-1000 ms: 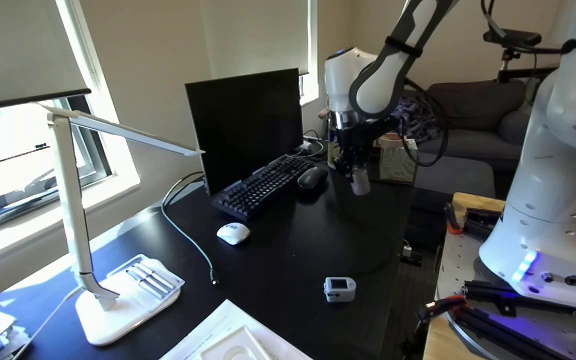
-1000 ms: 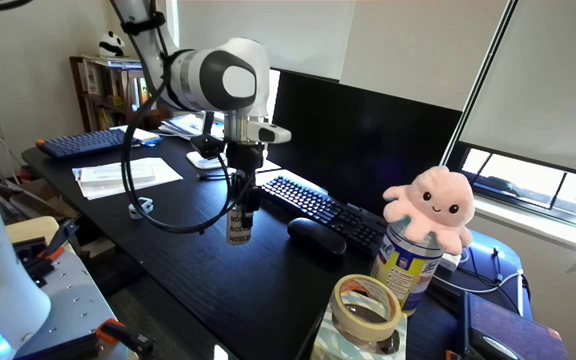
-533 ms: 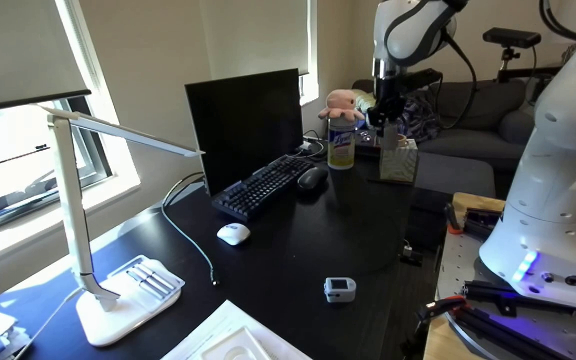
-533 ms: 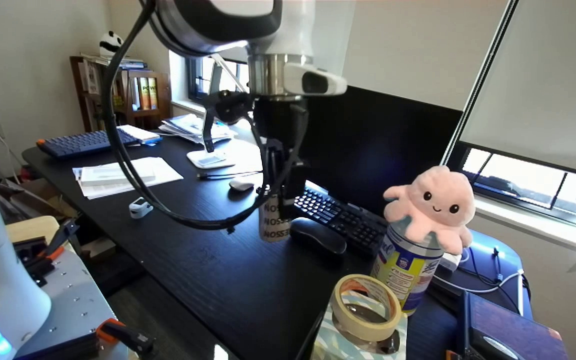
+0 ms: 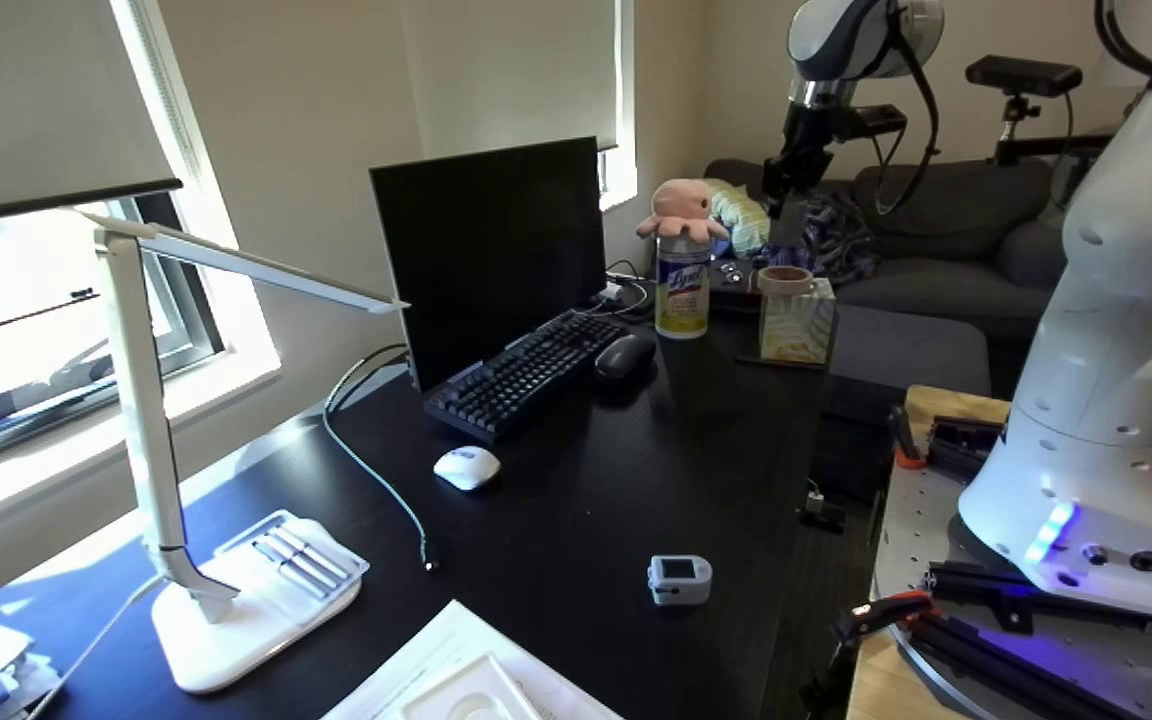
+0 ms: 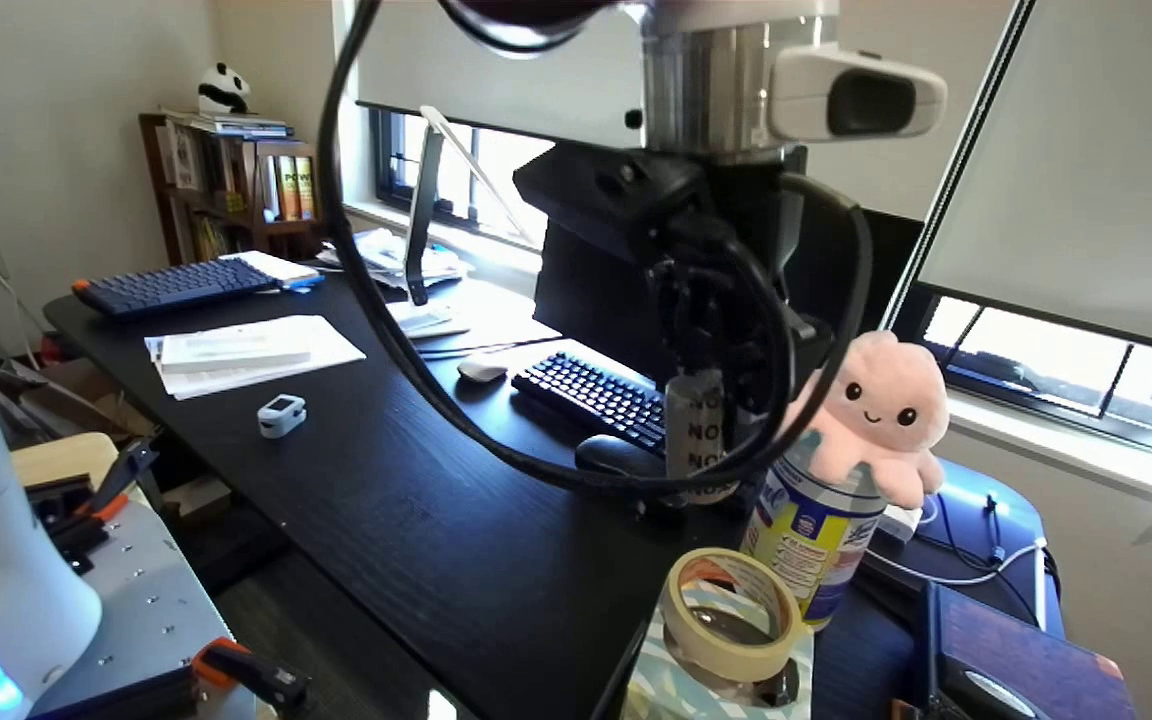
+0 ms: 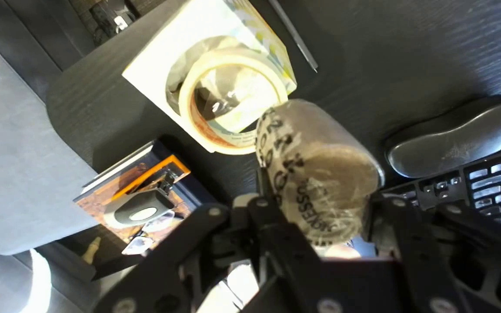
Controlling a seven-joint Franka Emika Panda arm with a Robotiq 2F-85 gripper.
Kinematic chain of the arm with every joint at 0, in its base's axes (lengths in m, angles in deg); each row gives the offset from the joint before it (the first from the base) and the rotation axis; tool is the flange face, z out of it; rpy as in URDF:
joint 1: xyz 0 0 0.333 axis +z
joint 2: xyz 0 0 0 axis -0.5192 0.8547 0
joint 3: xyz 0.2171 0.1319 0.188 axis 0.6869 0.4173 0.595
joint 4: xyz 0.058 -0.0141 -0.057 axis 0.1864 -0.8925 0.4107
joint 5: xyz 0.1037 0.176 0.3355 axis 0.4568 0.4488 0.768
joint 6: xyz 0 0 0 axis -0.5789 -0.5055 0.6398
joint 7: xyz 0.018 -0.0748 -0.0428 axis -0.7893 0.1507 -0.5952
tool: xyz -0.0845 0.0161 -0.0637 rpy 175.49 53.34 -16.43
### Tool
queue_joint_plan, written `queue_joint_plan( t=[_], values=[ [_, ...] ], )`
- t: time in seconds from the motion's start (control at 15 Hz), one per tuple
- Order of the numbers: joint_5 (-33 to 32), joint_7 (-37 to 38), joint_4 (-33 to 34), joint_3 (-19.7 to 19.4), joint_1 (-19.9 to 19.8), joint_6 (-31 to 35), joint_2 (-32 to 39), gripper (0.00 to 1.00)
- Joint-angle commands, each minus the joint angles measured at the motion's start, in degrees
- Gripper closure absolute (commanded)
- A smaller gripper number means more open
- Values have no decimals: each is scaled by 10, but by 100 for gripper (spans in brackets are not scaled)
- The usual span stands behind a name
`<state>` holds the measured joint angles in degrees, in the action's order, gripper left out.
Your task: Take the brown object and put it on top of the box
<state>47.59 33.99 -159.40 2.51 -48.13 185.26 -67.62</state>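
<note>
1. done: the pick-up. the two fingers of my gripper point(image 7: 317, 198) press on either side of the brown cylinder point(image 6: 686, 430), pinching it; it hangs below me, roughly upright, clear of the desk point(image 5: 586, 540).
2. mostly done, i judge: the carry. in the wrist view the cylinder overlaps the edge of the roll of tape point(image 5: 786, 287) on top of the box point(image 5: 798, 325), so i take myself to be near. in an exterior view a dark gap shows between cylinder and tape, so they are apart; whether i am squarely over the box, i cannot tell.
3. left: lining up, lowering, setting down, letting go, lifting away. none of that shows as done; the cylinder is not yet on the box.
4. the snag: the tape takes up much of the top (nobody consults the jaws about parking). the bare strip beside it looks scant to me, so i may have to rest the cylinder on the tape itself, and i'd want it steady before i spread my fingers.
</note>
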Motion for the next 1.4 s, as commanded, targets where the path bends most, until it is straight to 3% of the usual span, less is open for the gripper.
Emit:
queue_joint_plan(
  t=[0.0, 0.07, 0.2, 0.27, 0.47, 0.73, 1.33],
  values=[
    [143, -154, 47, -47, 70, 25, 109, 83],
    [190, -198, 61, -51, 80, 17, 137, 83],
    [258, -259, 89, -15, 45, -15, 185, 83],
    [259, -266, 96, -1, 24, -29, 196, 83],
    [205, -237, 115, 24, -17, -40, 214, 83],
    [131, -221, 105, 33, -41, -32, 178, 83],
    [72, -209, 105, 54, -41, -48, 142, 83]
  ],
)
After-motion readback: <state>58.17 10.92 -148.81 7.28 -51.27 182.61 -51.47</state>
